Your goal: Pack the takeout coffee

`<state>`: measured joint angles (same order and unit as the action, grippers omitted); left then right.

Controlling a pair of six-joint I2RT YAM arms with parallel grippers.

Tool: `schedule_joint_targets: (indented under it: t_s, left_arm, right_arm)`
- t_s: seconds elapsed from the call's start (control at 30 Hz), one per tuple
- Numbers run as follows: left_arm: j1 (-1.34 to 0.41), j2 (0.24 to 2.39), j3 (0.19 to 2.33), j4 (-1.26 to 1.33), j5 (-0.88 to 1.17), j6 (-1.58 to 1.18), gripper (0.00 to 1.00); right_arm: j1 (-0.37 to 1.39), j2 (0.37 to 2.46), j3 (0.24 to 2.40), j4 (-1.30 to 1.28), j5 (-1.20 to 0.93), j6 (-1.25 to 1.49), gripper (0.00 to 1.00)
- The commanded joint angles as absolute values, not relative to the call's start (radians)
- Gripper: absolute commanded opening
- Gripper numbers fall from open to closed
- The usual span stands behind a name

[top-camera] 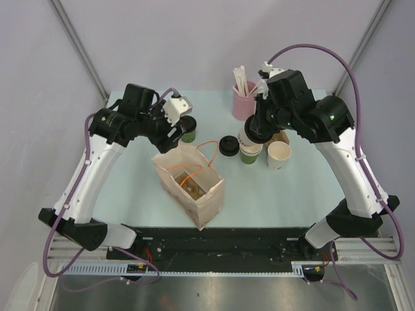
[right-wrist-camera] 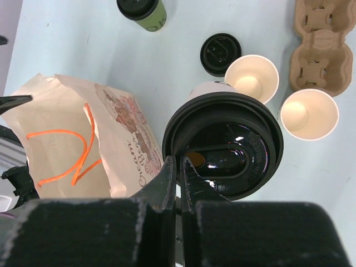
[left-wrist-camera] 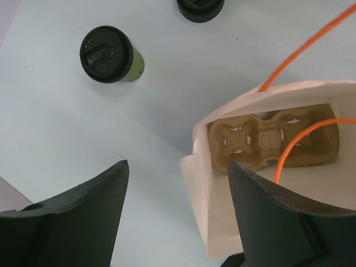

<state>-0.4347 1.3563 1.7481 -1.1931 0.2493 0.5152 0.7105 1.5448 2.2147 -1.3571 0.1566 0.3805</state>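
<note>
From above, nothing is packed yet. The paper bag (top-camera: 209,199) stands open near the arms. The green cup (top-camera: 187,131), lid on, waits just beyond the bag on the far side. The white cup (top-camera: 247,138) is held up to the right, close to two open cups (top-camera: 279,155), a spare lid (top-camera: 228,145) and the pink cup of straws (top-camera: 244,103) (a crowded corner).

Left wrist: the left fingers (left-wrist-camera: 78,217) are wide apart and hold nothing, over the surface (left-wrist-camera: 55,122) between green cup and bag. Inside the bag is only a cup tray (left-wrist-camera: 267,139). The orange handles (left-wrist-camera: 303,47) cross the bag's mouth and could snag a cup.

Right wrist: the right fingers (right-wrist-camera: 167,183) pinch the rim of the black lid (right-wrist-camera: 233,133) over the white cup. I cannot tell if it is pressed on.
</note>
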Motion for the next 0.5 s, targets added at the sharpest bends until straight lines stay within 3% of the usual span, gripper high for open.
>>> schedule_joint_targets:
  t_s: [0.0, 0.27, 0.47]
  left_arm:
    - [-0.437, 1.394, 1.720, -1.207, 0.175, 0.509, 0.75]
    - [-0.454, 1.350, 1.603, -1.207, 0.233, 0.600, 0.52]
    - [-0.517, 1.376, 1.617, -1.209, 0.308, 0.664, 0.22]
  right_arm:
    - [0.701, 1.529, 2.276, -1.517, 0.118, 0.345, 0.00]
    - [0.686, 1.560, 2.322, -1.514, 0.095, 0.304, 0.00]
    - [0.669, 1.555, 2.330, -1.514, 0.075, 0.284, 0.00]
